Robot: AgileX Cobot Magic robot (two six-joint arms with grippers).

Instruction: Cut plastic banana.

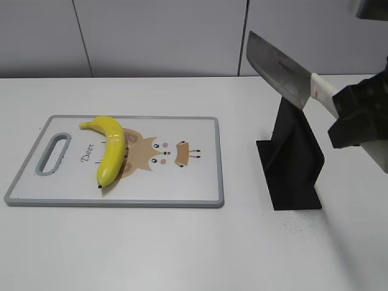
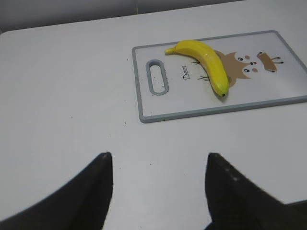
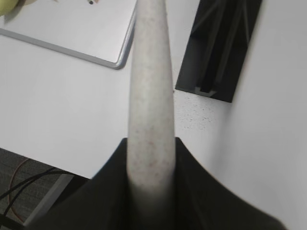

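Observation:
The plastic banana (image 1: 110, 149) is glossy yellow and lies on the white cutting board (image 1: 200, 176), left of its middle; it also shows in the left wrist view (image 2: 206, 64). My right gripper (image 1: 351, 118) is shut on the white handle (image 3: 149, 96) of a cleaver, whose steel blade (image 1: 280, 68) is held in the air above the black knife stand (image 1: 291, 160), well right of the banana. My left gripper (image 2: 158, 163) is open and empty over bare table, to the left of the board (image 2: 144, 76). It does not show in the exterior view.
The black knife stand (image 3: 218, 48) sits right of the board on the white table. The board's corner (image 3: 115, 60) shows in the right wrist view, with the table's front edge and cables below. A grey wall runs behind.

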